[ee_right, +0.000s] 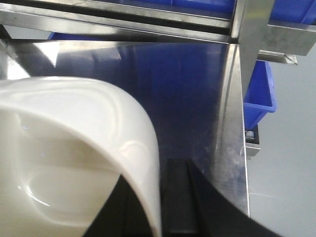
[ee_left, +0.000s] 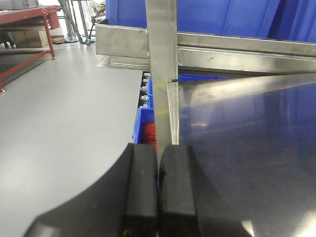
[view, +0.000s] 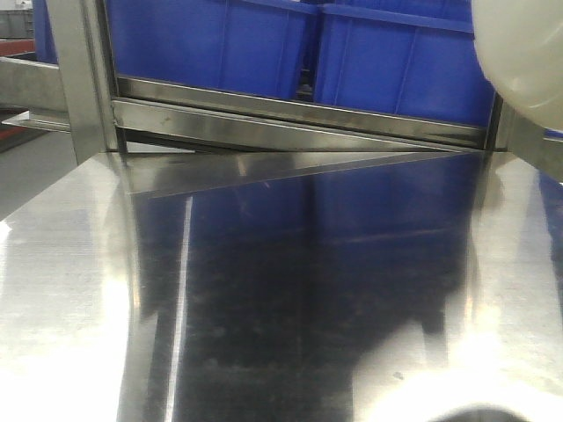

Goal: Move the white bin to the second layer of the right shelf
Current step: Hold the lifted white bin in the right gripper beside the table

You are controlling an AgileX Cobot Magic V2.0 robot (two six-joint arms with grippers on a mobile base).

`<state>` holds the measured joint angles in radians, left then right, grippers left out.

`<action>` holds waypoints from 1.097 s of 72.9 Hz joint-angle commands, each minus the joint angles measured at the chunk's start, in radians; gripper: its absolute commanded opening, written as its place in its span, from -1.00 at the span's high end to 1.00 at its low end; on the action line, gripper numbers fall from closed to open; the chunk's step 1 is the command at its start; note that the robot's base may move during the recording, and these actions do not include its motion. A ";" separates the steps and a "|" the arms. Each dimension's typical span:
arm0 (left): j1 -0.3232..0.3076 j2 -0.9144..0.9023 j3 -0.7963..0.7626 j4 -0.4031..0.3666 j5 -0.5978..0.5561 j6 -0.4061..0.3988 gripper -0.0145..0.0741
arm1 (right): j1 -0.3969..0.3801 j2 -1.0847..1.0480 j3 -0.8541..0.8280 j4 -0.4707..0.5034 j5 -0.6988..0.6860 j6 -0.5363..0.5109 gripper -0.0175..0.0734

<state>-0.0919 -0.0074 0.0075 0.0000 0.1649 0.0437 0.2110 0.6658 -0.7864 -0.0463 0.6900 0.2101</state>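
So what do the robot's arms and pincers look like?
Only the pincers show, not the arms. The left pincer has two matte black, blocky fingers with flat inner faces and outer sides flaring to a wider base. The right pincer looks the same black, though the white bin hides much of it.

free: open room over the steel tabletop (view: 281, 299), centre | back: shelf rail (view: 299, 112) and blue crates (view: 211, 44) close it off | left: upright post (view: 86, 79) | upper right: white bin (view: 523, 44) fills the corner
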 commanded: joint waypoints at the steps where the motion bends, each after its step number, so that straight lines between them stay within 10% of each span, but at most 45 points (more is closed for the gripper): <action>1: -0.006 -0.014 0.037 0.000 -0.087 -0.005 0.48 | -0.006 -0.001 -0.031 -0.006 -0.103 0.000 0.49; 80: -0.006 -0.014 0.037 0.000 -0.087 -0.005 0.48 | -0.006 -0.001 -0.031 -0.006 -0.103 0.000 0.49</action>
<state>-0.0919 -0.0074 0.0075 0.0000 0.1649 0.0437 0.2110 0.6658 -0.7864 -0.0463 0.6900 0.2101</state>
